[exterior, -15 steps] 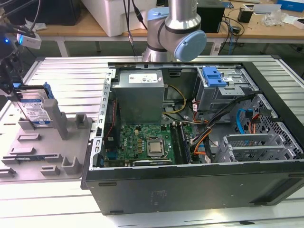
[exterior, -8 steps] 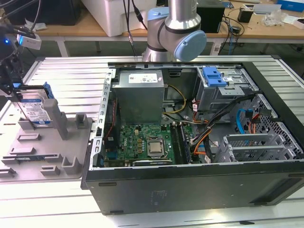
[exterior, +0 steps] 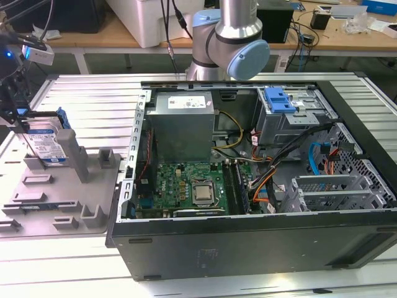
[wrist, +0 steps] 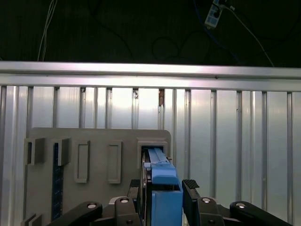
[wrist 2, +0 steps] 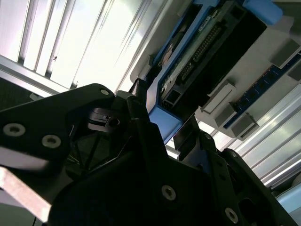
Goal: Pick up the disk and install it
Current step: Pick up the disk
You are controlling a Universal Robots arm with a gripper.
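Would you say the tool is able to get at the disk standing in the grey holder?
Probably yes: the tool sits right at the upper edge of the disk, with nothing between them.

Worktop (exterior: pixel 80 93): silver ribbed aluminium slats running across the exterior view. Strong glare (exterior: pixel 49 261) noted on the near slats at the exterior view's left. Behind the worktop stands a light wooden bench (exterior: pixel 93 38) on pale legs (exterior: pixel 80 61), carrying a white box (exterior: pixel 149 22), a black unit (exterior: pixel 276 22) and loose cables (exterior: pixel 304 43). The floor (exterior: pixel 111 62) under the bench is dark. In the first wrist view the slats end at a bright edge rail (wrist: pixel 150 70). Beyond it the room is dark, with thin cables (wrist: pixel 47 23) hanging and a small white device (wrist: pixel 214 14) on a cord.
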